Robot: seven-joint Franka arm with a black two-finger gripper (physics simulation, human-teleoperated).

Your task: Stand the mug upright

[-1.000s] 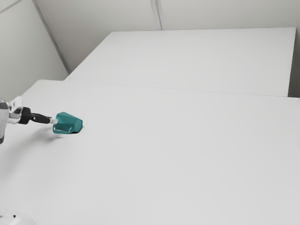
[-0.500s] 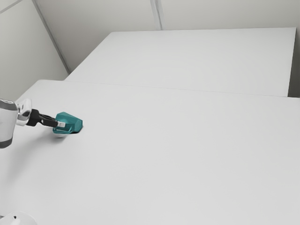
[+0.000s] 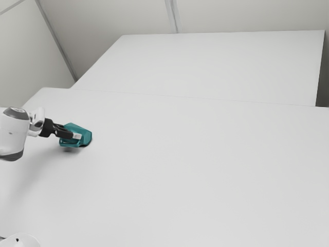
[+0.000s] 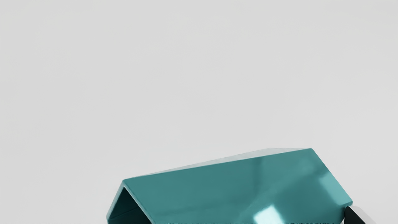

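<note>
The teal mug lies on its side on the table toward the exterior view's left. The gripper reaches in from the exterior view's left, its pale tip overlapping the mug's near side. In the wrist view the mug shows its flat faceted side and part of its dark open mouth. A dark and pale part of the gripper sits right against the corner of the mug at the end away from the mouth. The rest of the gripper's tip is hidden, and its hold on the mug cannot be made out.
A wide white table stretches toward the exterior view's right, with another white surface behind it. A round white object stands at the exterior view's lower left. Pale walls rise behind.
The arm has come farther in toward the exterior view's right, and the gripper's tip has moved from the mug's edge across its side. The mug has shifted very slightly the same way.
</note>
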